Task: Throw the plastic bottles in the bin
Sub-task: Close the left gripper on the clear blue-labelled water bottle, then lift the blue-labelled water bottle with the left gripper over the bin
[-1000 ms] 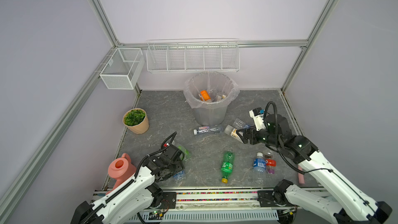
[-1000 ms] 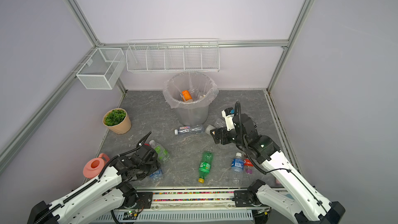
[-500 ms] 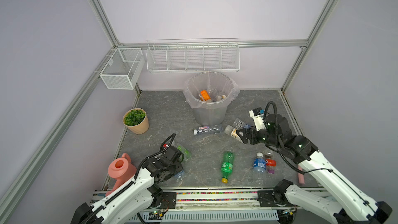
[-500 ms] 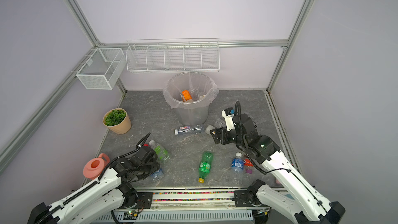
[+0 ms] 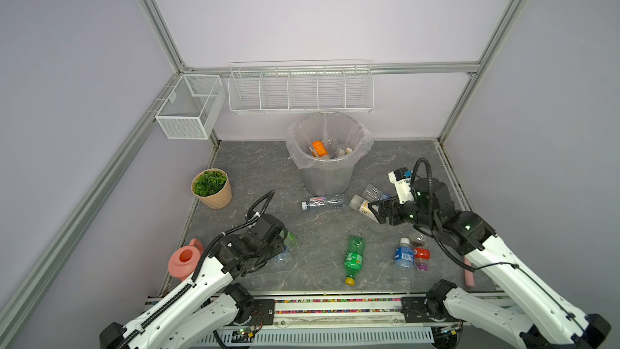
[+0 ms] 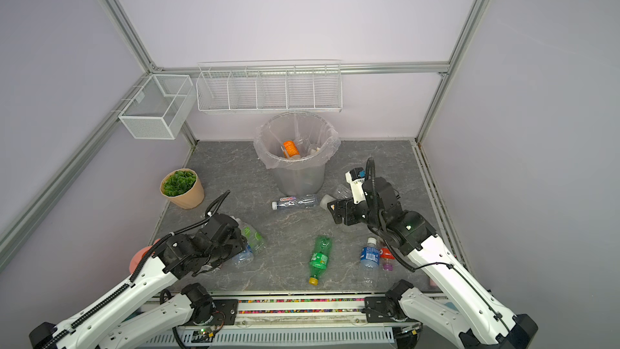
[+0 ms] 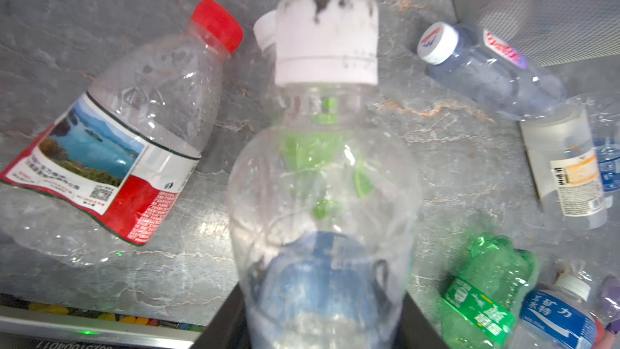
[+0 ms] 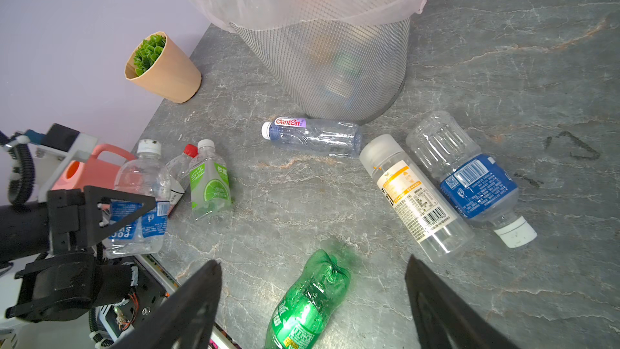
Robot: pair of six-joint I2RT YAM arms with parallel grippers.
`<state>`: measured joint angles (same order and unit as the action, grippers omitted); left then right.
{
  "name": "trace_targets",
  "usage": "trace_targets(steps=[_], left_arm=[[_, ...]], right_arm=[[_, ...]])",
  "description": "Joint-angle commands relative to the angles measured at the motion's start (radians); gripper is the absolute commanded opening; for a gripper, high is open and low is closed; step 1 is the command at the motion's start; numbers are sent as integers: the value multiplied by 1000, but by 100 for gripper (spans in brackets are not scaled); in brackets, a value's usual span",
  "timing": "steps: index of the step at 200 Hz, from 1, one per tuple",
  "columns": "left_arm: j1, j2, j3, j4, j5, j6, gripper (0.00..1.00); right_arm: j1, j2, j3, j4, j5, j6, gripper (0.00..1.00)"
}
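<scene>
Low at the left of both top views, by the front edge of the desk [image 5: 255, 176], a white-capped bottle [image 7: 322, 179] is clamped by the left fingers [image 7: 221, 330]. The grip, hidden under the arm there, is shown in the left wrist view, with the long axis running outward and the cap foremost. Over a green bottle [image 8: 308, 300] the right fingers [image 8: 191, 303] are spread, empty. A Ganten bottle is seen before the bin [image 5: 327, 179], upper centre.

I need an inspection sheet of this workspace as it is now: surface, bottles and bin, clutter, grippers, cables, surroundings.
Surface: grey marbled table, several bottles scattered on it.
Job's things: bin upright at the back, orange bottle and others inside; green bottle and Ganten bottle lie on the table.
Clutter: watering can and plant pot, both on the left.
Grippers: left gripper shut on a white-cap bottle; right gripper jaws open, holding nothing.
Cables: left cable and right cable loop above the wrists.
Surroundings: long basket and small basket on the walls.
</scene>
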<state>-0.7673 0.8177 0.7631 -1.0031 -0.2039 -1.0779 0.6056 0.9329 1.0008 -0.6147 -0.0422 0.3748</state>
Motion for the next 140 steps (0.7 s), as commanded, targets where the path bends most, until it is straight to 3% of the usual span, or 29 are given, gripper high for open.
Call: trace_targets(steps=[1,61,140], left_arm=[[-12,14,100,-48,-106,62,32],[-12,113,374,12,-259,258,19],[-12,318,713,259,-344,536,18]], right_arm=[[5,-16,-17,-1,9,10,88],[6,-27,-17,-16,21,6,88],[6,-31,-19,-25,30,1,88]])
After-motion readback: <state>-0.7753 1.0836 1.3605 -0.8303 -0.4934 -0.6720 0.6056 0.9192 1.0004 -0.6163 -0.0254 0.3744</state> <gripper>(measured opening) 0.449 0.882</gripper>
